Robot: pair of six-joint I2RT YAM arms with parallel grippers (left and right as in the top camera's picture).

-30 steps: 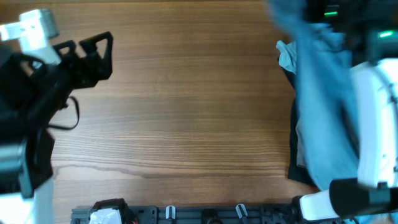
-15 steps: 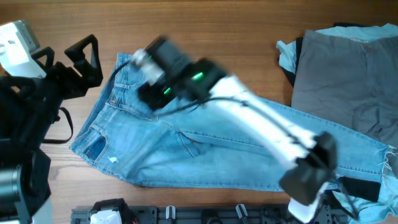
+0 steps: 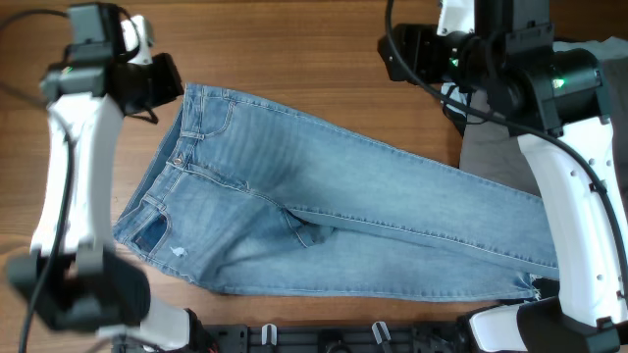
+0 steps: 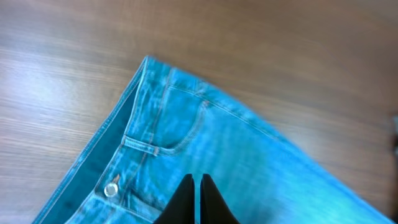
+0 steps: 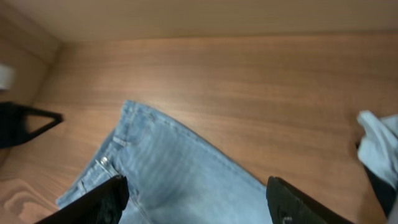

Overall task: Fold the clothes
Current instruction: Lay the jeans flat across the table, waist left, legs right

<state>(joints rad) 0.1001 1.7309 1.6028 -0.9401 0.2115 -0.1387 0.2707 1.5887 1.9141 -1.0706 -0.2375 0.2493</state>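
The clothes are chiefly light-blue jeans, spread flat across the table, waistband at the left and legs running to the lower right. My left gripper hovers at the waistband's far corner. In the left wrist view it is shut above the denim by the metal button, with nothing seen between its fingers. My right gripper is up at the back, apart from the jeans, its fingers wide open over bare wood. Grey shorts lie under the right arm.
A pale blue-white garment lies crumpled at the right, beside the shorts. A black rail with clips runs along the front edge. The right arm's white links stand over the jeans' leg ends. Bare wood shows behind the jeans.
The right arm, stretched over the waistband half a second ago, has pulled back to the far right and opened. The left gripper has swung toward the waistband corner and shut.
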